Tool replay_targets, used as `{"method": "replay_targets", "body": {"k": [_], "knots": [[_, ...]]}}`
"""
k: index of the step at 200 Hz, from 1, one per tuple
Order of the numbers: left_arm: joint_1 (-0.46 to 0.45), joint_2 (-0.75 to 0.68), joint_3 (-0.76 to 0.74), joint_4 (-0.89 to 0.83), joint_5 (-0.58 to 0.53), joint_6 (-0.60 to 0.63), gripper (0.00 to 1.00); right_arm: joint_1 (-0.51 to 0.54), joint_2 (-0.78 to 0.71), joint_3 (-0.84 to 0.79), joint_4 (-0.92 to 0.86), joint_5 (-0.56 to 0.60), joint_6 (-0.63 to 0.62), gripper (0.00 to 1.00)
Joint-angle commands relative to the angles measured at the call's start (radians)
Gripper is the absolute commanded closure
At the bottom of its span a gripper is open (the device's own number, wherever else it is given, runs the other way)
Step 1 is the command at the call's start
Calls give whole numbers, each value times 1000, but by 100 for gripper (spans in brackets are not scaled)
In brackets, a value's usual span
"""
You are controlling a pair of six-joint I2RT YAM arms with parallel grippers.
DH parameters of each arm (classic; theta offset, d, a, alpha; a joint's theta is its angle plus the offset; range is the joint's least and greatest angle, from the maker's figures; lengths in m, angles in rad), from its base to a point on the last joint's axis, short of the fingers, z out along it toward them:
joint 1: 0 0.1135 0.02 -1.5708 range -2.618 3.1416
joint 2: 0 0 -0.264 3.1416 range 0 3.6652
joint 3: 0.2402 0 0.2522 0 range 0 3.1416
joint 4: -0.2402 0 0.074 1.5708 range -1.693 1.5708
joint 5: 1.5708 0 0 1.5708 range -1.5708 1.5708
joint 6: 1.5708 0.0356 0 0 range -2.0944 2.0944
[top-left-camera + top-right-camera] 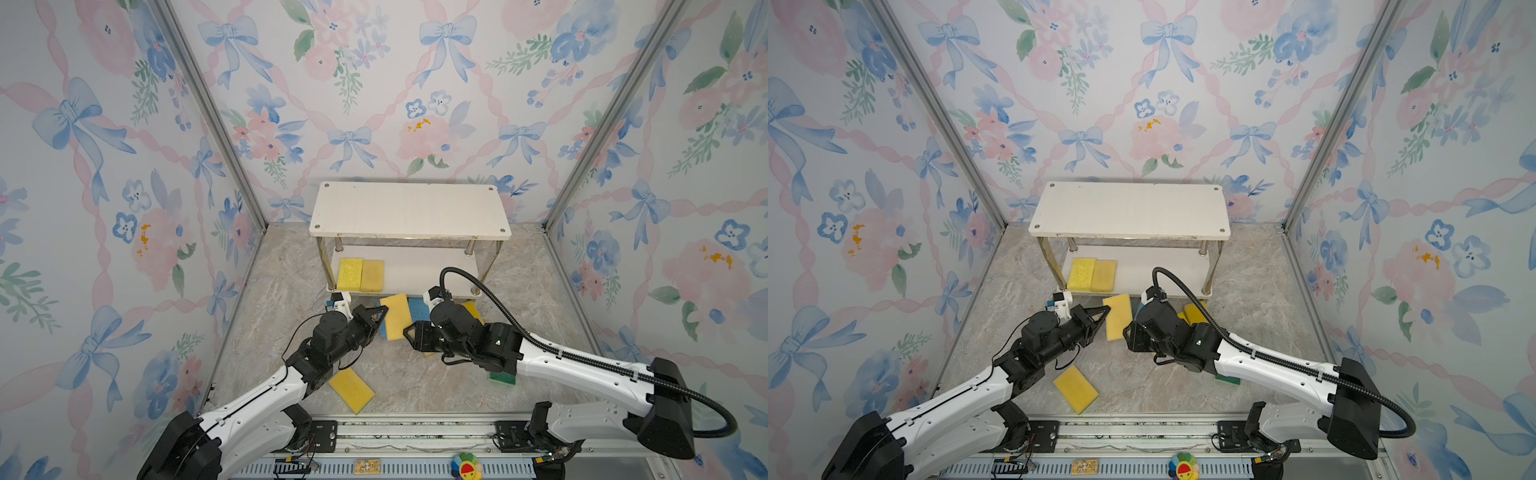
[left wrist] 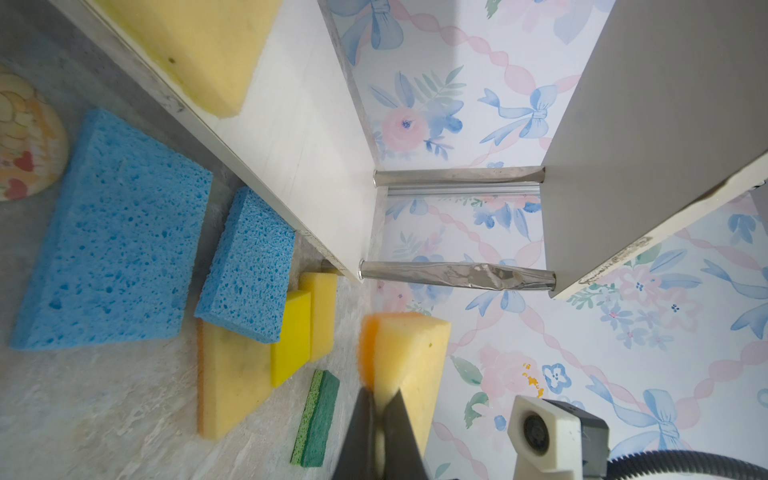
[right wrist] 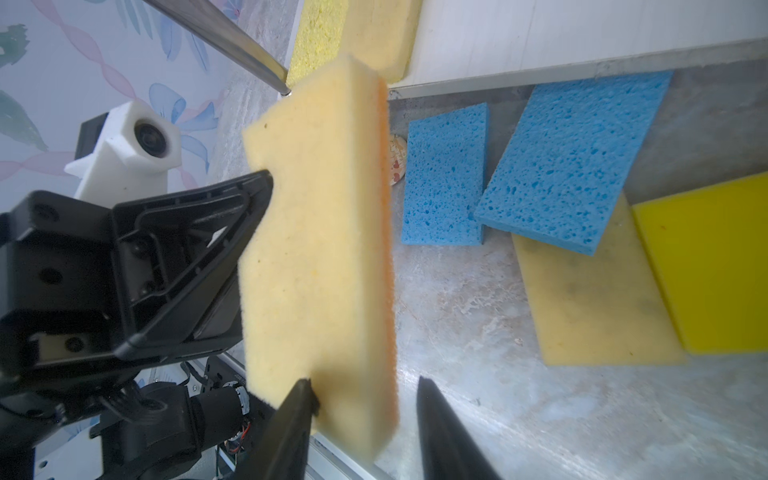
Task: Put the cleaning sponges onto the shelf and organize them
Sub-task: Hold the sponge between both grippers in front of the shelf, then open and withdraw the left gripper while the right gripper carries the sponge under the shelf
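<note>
Nearest the right wrist camera, the right pincer [image 3: 365,386] stands released. One fingertip [image 3: 305,395] touches the near end of a pale yellow sponge [image 3: 316,249], and its mate hangs clear on the orange-faced side. The left pincer [image 1: 383,311] is clenched on that same sponge, biting in at one long edge. The sponge is held off the worktop [image 1: 282,291] between the two arms, just in front of the shelf [image 1: 409,210] and near the loose blue sponges [image 3: 569,166].

A handover seems to be in hand, and if the left lets go before the right has closed, the foam would drop onto the pile. The right's bite would be shallow, at a corner, where soft foam may twist or slip. The far end sits near the front post [image 3: 232,45], which could snag it on the way onto the lower board [image 1: 424,270], where two yellow sponges [image 1: 350,274] lie.

Its long axis runs roughly front to back, pointing at the lower board. The pale face shows upward in a top view, though I cannot say surely whether it is level or tipped.
</note>
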Motion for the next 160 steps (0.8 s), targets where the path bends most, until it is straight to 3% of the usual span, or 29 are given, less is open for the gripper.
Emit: {"method": "replay_targets", "body": {"k": [1, 107, 136, 160], "knots": [[-10, 0, 27, 17, 33, 12, 100, -19, -30, -27, 36, -4, 17, 58], [-13, -4, 21, 17, 32, 14, 97, -14, -55, -28, 23, 21, 20, 94], [7, -27, 29, -12, 41, 60, 57, -23, -92, -41, -4, 52, 20, 98], [48, -75, 86, -188, 59, 176, 28, -52, -119, -55, -23, 57, 5, 98]]}}
